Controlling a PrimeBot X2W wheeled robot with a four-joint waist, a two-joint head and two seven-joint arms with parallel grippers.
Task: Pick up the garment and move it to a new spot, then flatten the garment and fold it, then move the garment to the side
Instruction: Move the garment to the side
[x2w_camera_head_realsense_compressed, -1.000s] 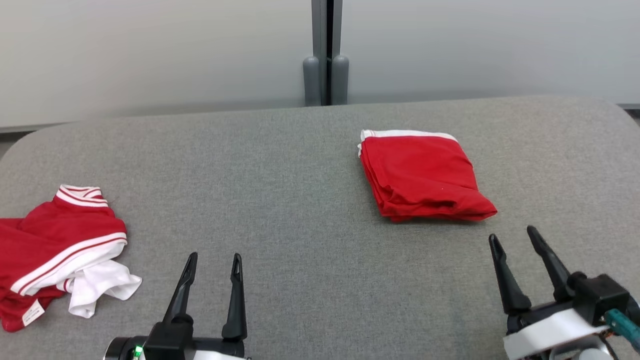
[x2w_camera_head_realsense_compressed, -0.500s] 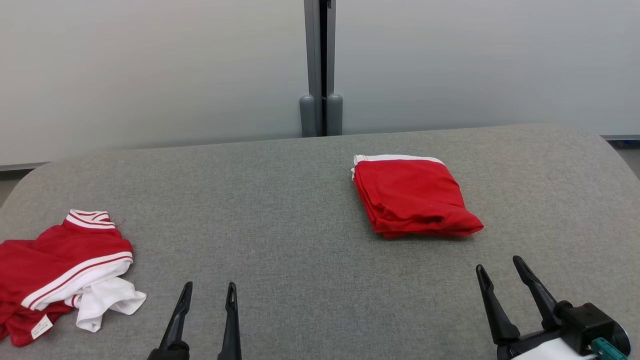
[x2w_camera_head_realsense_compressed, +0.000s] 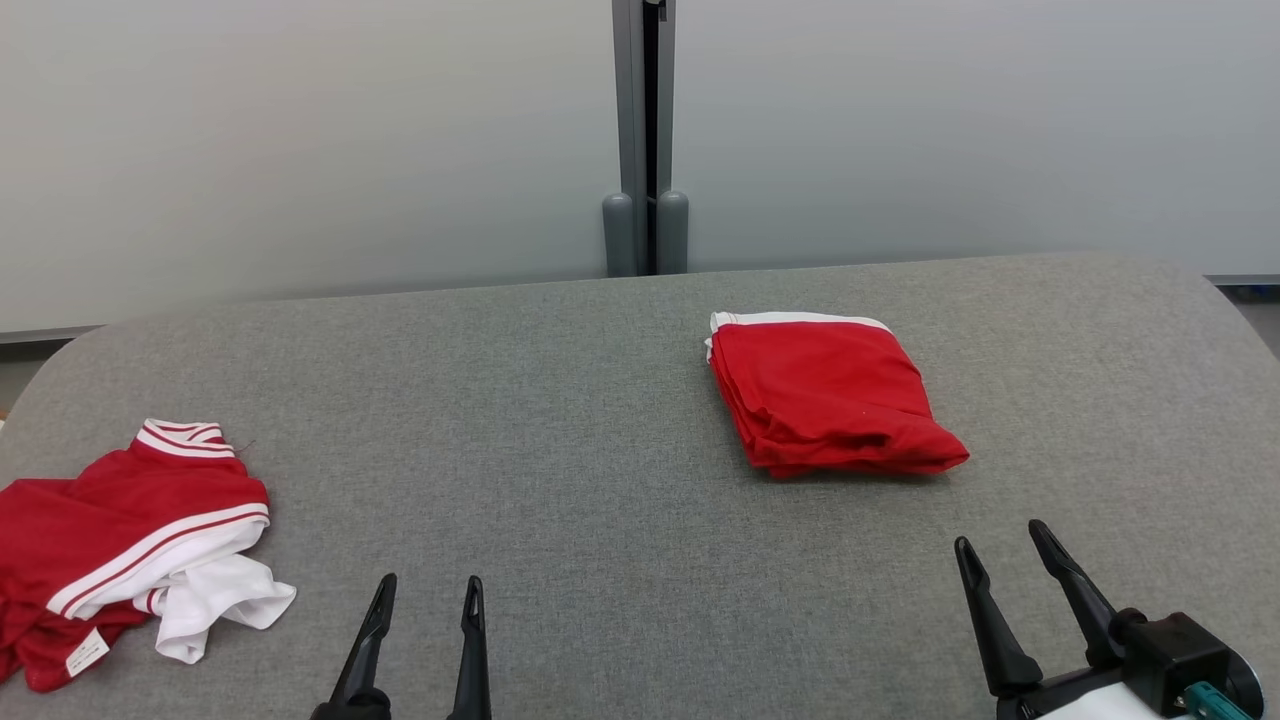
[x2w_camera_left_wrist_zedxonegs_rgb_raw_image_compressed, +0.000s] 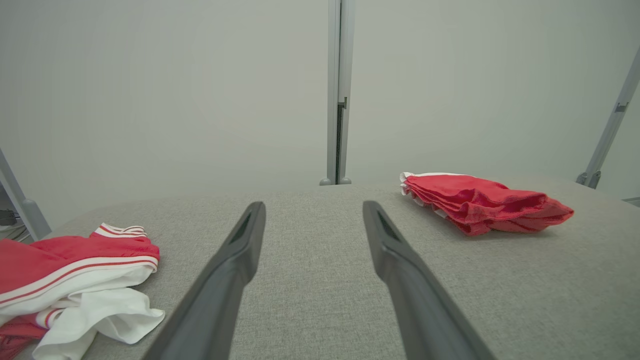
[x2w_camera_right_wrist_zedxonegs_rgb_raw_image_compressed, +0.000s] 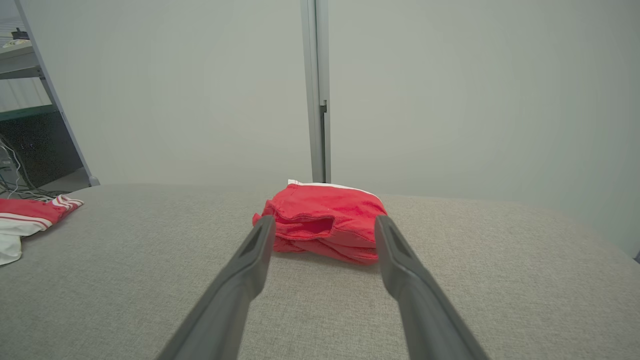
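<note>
Head view, folded garment (x2w_camera_head_realsense_compressed: 830, 398), woven tabletop (x2w_camera_head_realsense_compressed: 520, 400)

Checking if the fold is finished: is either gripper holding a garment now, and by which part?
Nothing is held. The left gripper and right gripper both stand open, apart from the folded red garment and the crumpled red-and-white garment.

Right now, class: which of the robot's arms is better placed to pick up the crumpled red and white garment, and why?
Left, probably. The left gripper stands open nearest the crumpled garment lying to its left; the right gripper, also open, sits far across, facing the folded garment.
</note>
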